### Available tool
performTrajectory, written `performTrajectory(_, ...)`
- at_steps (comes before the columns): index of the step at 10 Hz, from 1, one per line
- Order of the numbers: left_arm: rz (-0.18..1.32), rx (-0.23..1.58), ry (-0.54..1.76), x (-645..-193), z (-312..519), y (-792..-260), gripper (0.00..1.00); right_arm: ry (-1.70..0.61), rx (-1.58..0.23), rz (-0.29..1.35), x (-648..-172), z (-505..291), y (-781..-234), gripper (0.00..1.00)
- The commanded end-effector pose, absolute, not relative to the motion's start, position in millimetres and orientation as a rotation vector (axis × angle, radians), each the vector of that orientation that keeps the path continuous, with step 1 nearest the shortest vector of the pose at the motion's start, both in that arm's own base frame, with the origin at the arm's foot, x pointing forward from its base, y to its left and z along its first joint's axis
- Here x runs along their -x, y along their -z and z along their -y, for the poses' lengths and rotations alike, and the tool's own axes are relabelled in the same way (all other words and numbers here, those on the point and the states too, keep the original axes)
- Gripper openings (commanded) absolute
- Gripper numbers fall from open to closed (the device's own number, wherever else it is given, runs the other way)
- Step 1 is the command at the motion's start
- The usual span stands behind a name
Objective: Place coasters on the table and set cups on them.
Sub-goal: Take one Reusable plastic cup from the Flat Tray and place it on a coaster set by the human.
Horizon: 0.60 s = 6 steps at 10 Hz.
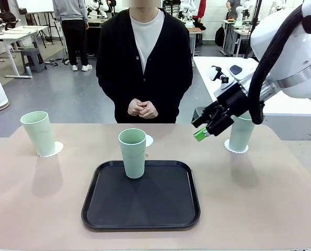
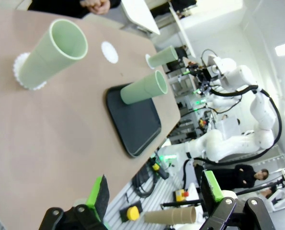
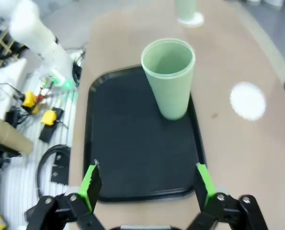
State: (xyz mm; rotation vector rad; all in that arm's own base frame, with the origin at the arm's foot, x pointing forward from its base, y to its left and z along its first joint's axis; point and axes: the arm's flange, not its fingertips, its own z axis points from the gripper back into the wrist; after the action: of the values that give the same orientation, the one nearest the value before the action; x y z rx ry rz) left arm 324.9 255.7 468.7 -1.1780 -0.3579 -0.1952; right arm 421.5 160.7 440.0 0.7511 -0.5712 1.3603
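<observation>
Cups at the two ends of the table [image 1: 280, 209] look done; the left cup [image 1: 38, 133] and the right cup [image 1: 242, 137] each stand on a scalloped white disc; the third cup [image 1: 133, 152] stands upright on the black tray [image 1: 145, 209], long axis vertical and mouth up; the bare coaster [image 1: 148, 140] lies flat on the table just past the tray's far edge, close behind that cup and slightly toward the robot's right. Above the table, between the tray and the right cup, hangs the right gripper [image 1: 200, 128], spread wide with nothing held; in its wrist view the third cup sits ahead of the fingers [image 3: 90, 183], roughly centred between their lines, with the bare coaster off to one side; the left gripper [image 2: 154, 191] is also wide open and empty, well back from the tray. By this layout the right arm is the nearer one; the coming move probably calls for a side grasp across the cup's wall, a lift clear of the tray rim, then a short carry to the bare coaster.
</observation>
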Motion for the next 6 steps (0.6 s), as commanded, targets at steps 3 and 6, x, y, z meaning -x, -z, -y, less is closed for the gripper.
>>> performTrajectory(3, 0.359, 1.183, 0.199, -322.5, -257.5, -470.7, 1.00, -1.374, -0.999, 0.906, -438.7, -166.3, -349.4, 1.00)
performTrajectory(6, 0.359, 1.183, 0.199, -322.5, -257.5, -470.7, 1.00, -1.336, -0.940, 1.029, -435.8, -175.2, -324.0, 1.00)
